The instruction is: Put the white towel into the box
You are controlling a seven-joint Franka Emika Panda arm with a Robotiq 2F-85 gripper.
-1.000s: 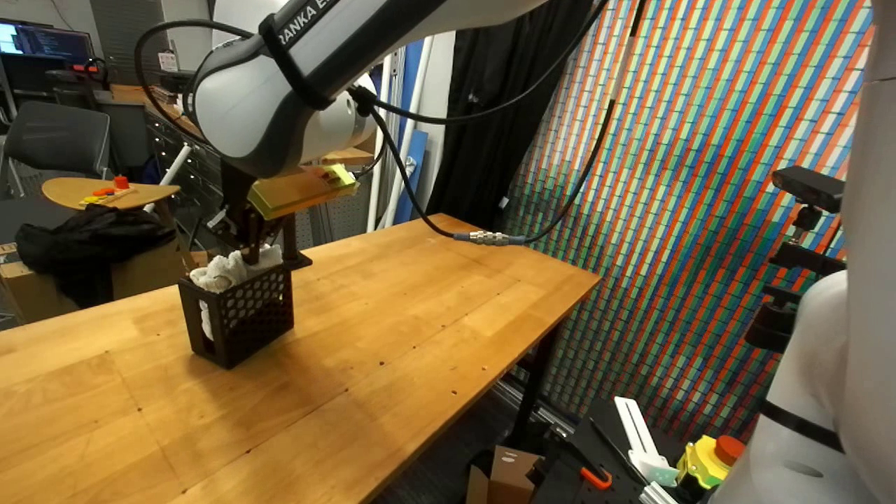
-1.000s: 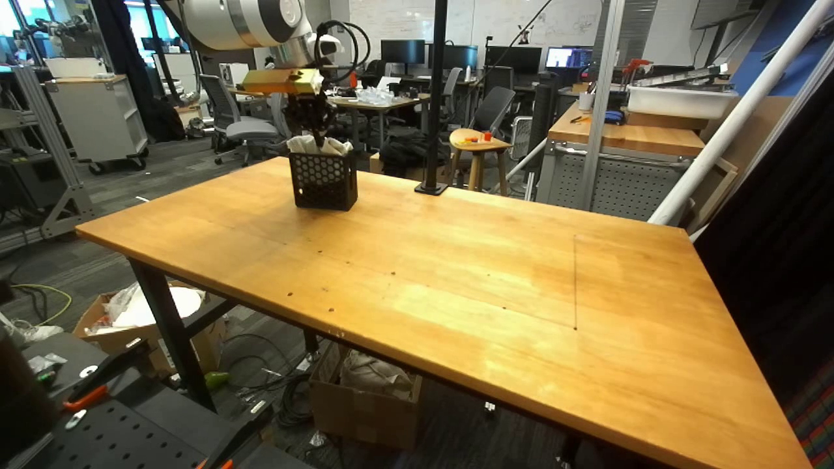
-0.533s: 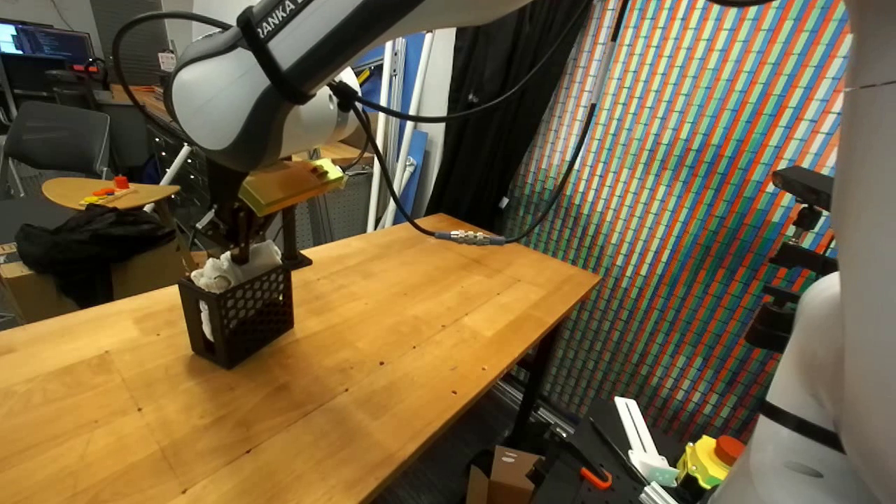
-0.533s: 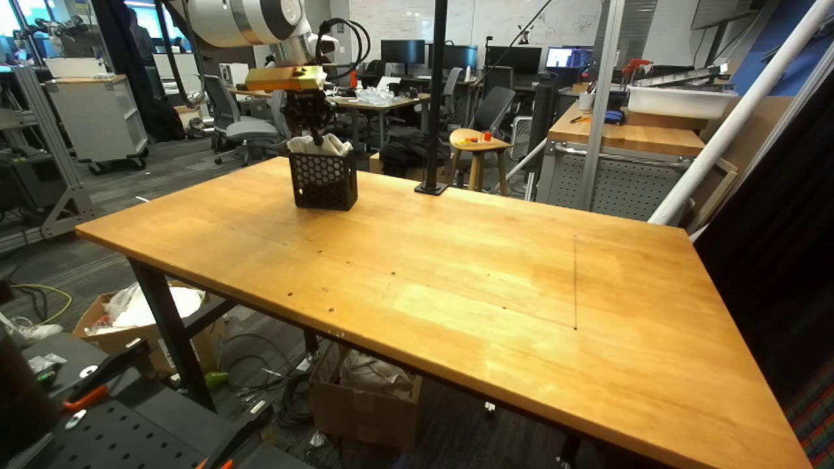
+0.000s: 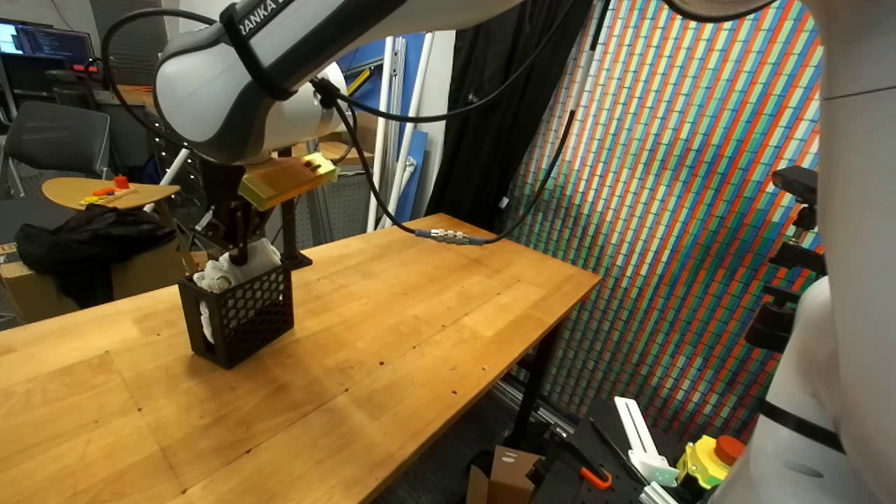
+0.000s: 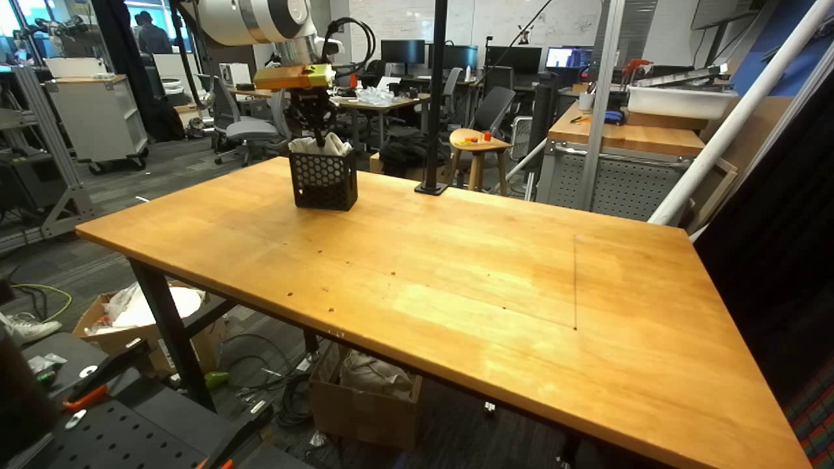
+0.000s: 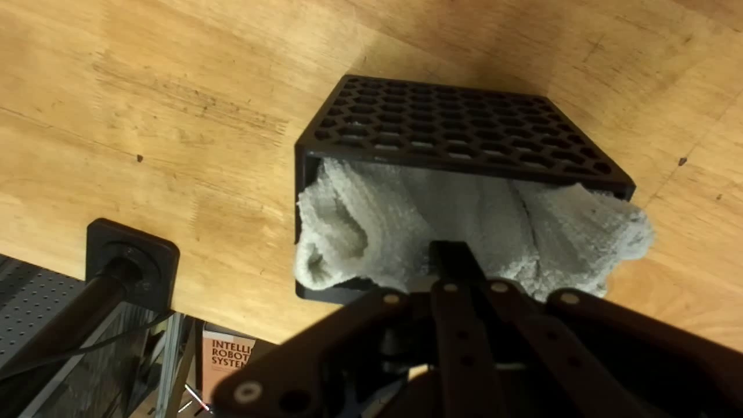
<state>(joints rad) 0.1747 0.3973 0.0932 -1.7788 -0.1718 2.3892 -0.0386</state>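
Note:
The white towel [image 7: 377,220] is bunched inside the black box [image 7: 453,130], which has honeycomb holes in its sides. In the wrist view, towel folds bulge over the box's rim at both ends. The towel [image 5: 259,260] [image 6: 335,144] also sticks up above the box [image 5: 255,315] [image 6: 324,182] in both exterior views. My gripper [image 7: 455,255] points down with its fingers together, its tip against the middle of the towel. No towel fold shows clearly pinched between the fingers. The gripper [image 5: 240,255] [image 6: 319,138] is over the box opening in both exterior views.
The box stands on a wooden table [image 5: 392,315], near its far edge in an exterior view. A black post [image 6: 431,98] with a square base [image 7: 133,261] is fixed at the table edge close to the box. A cable [image 5: 448,236] hangs from the arm over the table.
The arm and gripper have shifted a little left in an exterior view, with the fingertips staying on the towel. The towel's top has deformed slightly. The box has not moved.

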